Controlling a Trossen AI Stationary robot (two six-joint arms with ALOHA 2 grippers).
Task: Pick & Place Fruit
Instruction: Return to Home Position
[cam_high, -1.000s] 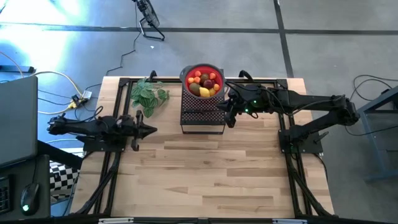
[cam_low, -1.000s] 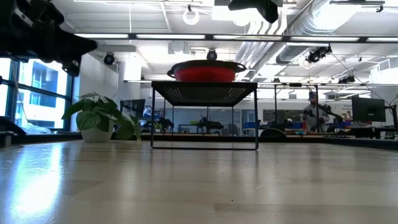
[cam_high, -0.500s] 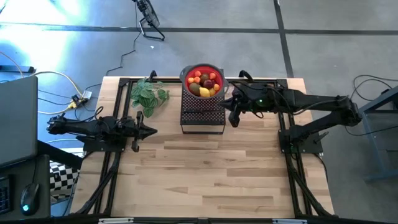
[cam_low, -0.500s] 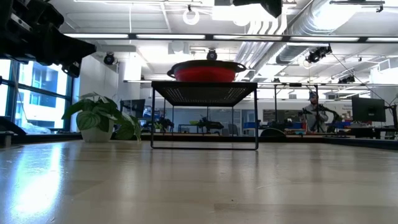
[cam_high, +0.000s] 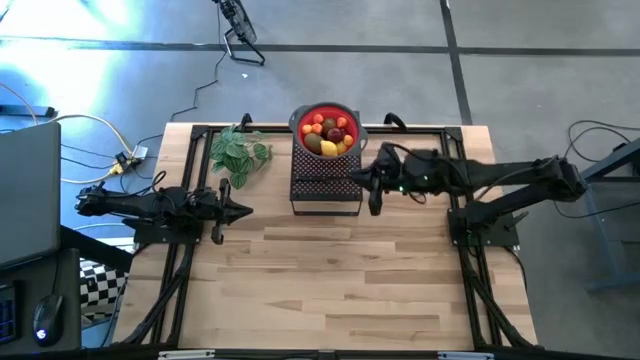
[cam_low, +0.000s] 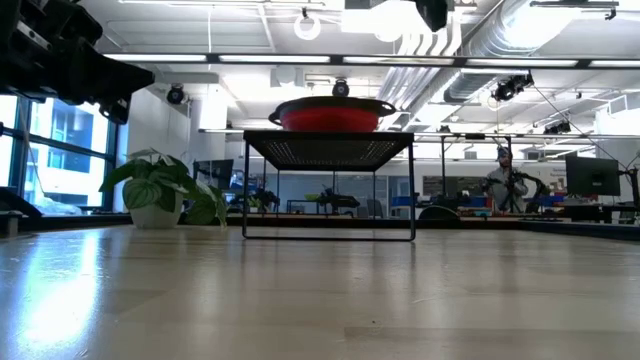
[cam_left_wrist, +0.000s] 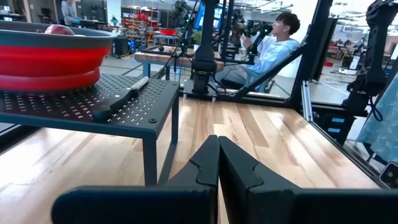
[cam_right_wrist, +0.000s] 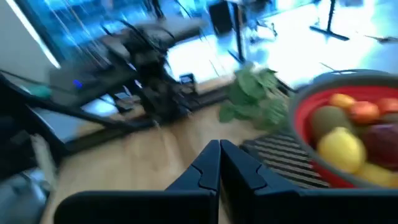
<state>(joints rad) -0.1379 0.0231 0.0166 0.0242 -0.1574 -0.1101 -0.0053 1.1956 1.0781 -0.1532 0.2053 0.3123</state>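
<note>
Fruit (cam_high: 328, 136) fills the red bowl (cam_low: 330, 118) above wooden table (cam_high: 330, 270).

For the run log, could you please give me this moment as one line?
fruit: in bowl | bowl: on rack | right gripper: shut, empty, right of rack | left gripper: shut, empty, left of rack

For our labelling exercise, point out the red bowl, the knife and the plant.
red bowl (cam_left_wrist: 50, 62): left wrist view, outer wall.
knife (cam_left_wrist: 118, 102): left wrist view, black handle.
plant (cam_high: 238, 155): high view, leaves.
</note>
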